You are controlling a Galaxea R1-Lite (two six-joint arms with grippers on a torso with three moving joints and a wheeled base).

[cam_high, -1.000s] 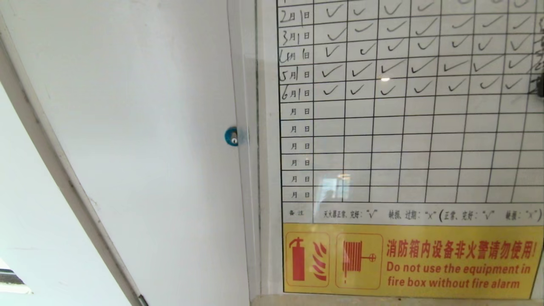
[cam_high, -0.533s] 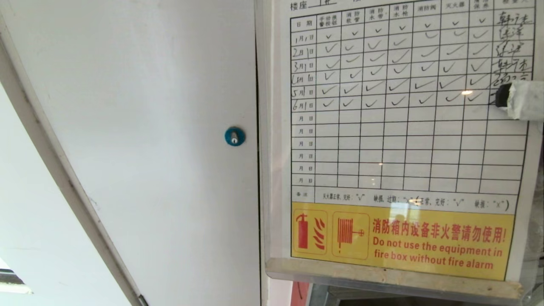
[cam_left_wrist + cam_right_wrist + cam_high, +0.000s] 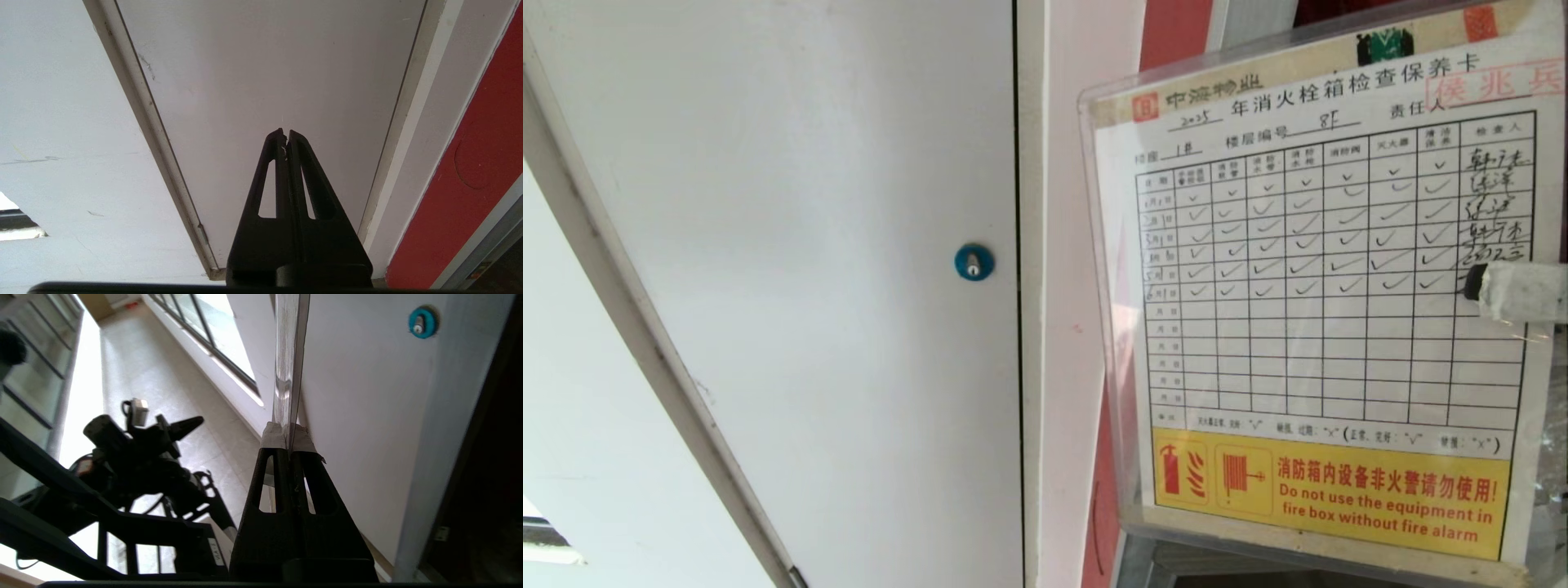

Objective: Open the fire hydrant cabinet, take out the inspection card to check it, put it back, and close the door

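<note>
The inspection card (image 3: 1323, 327), a whitish printed table in a clear sleeve with a yellow warning strip along its bottom, hangs in front of me, slightly tilted. My right gripper (image 3: 1486, 287) is shut on its right edge, and one taped fingertip (image 3: 1523, 291) lies across the sheet. The right wrist view shows the card (image 3: 288, 355) edge-on, rising from the right gripper (image 3: 289, 437). Behind the card is the red side of the fire hydrant cabinet (image 3: 1176, 33). The cabinet's glass door is out of view. My left gripper (image 3: 285, 134) is parked, shut and empty, and points at a white panel.
A plain white door (image 3: 809, 245) with a blue round lock (image 3: 974, 262) fills the left of the head view. Its pale frame (image 3: 1070, 245) stands next to the red cabinet edge (image 3: 470, 183). In the right wrist view my left arm (image 3: 143, 437) shows over a tiled floor (image 3: 163, 367).
The card has drawn back from the head camera and sunk a little; its printed heading and top edge now show. The white door and lock have not shifted.
</note>
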